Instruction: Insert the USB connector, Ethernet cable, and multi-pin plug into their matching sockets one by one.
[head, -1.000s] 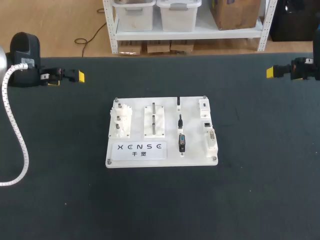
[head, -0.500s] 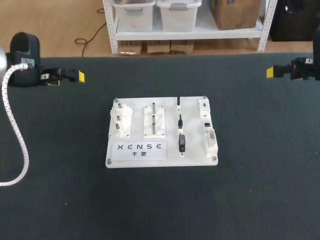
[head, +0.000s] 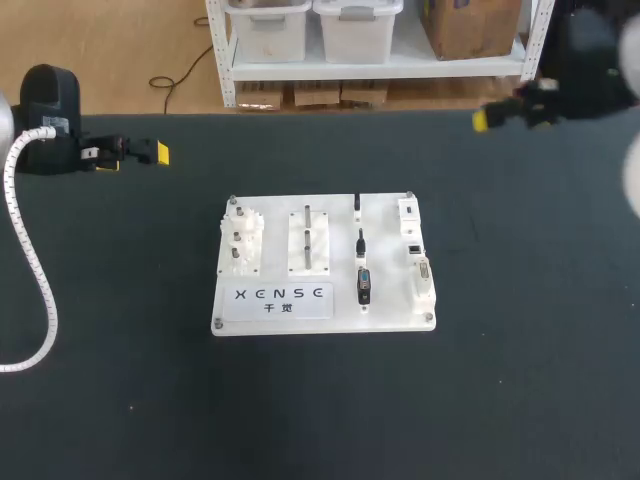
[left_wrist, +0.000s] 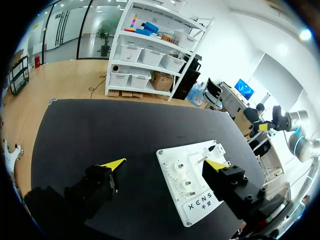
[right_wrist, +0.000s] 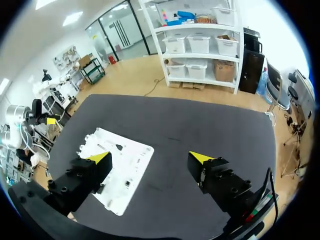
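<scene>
Plugs: three dark plugs lie in a column on the board (head: 390, 298), right of its middle. The multi-pin plug (head: 364, 285) is nearest the front, a thin middle plug (head: 360, 242) is behind it, and a small far plug (head: 357, 205) is at the back edge. Which of the two small ones is USB and which Ethernet is too small to tell.
Sockets: the sockets (head: 415, 245) run in a column along the board's right edge, just beside the plugs, and no plug is in any of them.
Board: white and flat at the table's middle. A gear block (head: 241, 243) stands at its left end, a peg block (head: 308, 240) is next to that, and a label (head: 279, 295) lies along the front.
Left gripper (left_wrist: 165, 164): at the table's far left, well apart from the board. Its fingers are spread wide and hold nothing.
Right gripper (right_wrist: 150, 157): over the table's far right edge, blurred in the head view. Its fingers are spread wide with nothing between them, and the board is off to the left.
Table (head: 520, 380): a dark mat under it all.
</scene>
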